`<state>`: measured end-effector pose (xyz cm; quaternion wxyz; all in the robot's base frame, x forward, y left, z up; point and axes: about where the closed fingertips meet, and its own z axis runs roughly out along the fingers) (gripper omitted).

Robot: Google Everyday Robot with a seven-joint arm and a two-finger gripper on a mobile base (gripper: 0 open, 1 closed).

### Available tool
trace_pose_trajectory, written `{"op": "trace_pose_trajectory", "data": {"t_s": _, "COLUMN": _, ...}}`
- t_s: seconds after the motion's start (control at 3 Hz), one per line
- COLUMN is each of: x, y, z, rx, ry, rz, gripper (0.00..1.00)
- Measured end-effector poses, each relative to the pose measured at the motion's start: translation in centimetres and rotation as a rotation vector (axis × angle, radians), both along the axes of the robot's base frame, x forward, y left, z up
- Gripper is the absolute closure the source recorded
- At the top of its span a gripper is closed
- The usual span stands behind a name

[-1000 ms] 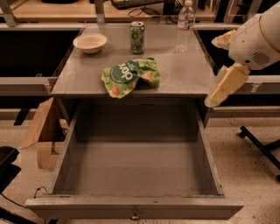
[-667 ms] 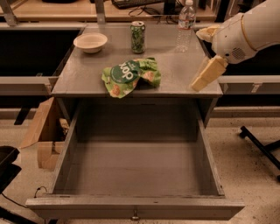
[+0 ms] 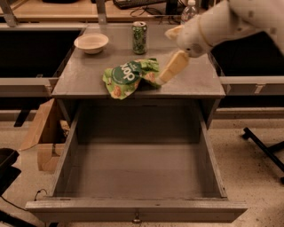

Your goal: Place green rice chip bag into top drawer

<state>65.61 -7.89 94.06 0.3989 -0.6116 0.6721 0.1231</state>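
The green rice chip bag (image 3: 126, 76) lies crumpled on the grey table top (image 3: 84, 80), near its front edge. My gripper (image 3: 165, 57) hangs over the table just right of the bag. Its fingers are spread open, and the lower finger (image 3: 174, 66) slants down with its tip at the bag's right edge. It holds nothing. The top drawer (image 3: 133, 208) is pulled fully out below the table, and its grey inside is bare.
A white bowl (image 3: 91, 42) and a green drink can (image 3: 139, 37) stand at the back of the table. A water bottle (image 3: 188, 8) stands behind my arm. A cardboard box (image 3: 42, 133) sits on the floor left of the drawer, and a chair base (image 3: 266, 146) is at the right.
My arm has swung left from the table's right edge and over the table top. The lower finger now reaches the bag's right edge. The bag has not moved.
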Motion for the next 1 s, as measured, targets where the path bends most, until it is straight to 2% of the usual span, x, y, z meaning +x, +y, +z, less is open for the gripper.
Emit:
{"op": "trace_pose_trajectory", "data": {"t_s": 0.33, "x": 3.7, "y": 4.0, "z": -4.1, "rx": -0.159, "ry": 0.08, "rz": -0.012, "gripper": 0.0}}
{"op": "trace_pose_trajectory", "data": {"t_s": 0.67, "x": 6.8, "y": 7.4, "z": -8.5, "rx": -0.261, "ry": 0.158, "rz": -0.002, "gripper": 0.0}}
{"op": "trace_pose_trajectory", "data": {"t_s": 1.0, "x": 9.0, "y": 9.0, "z": -11.1, "rx": -0.293, "ry": 0.191, "rz": 0.005, "gripper": 0.18}}
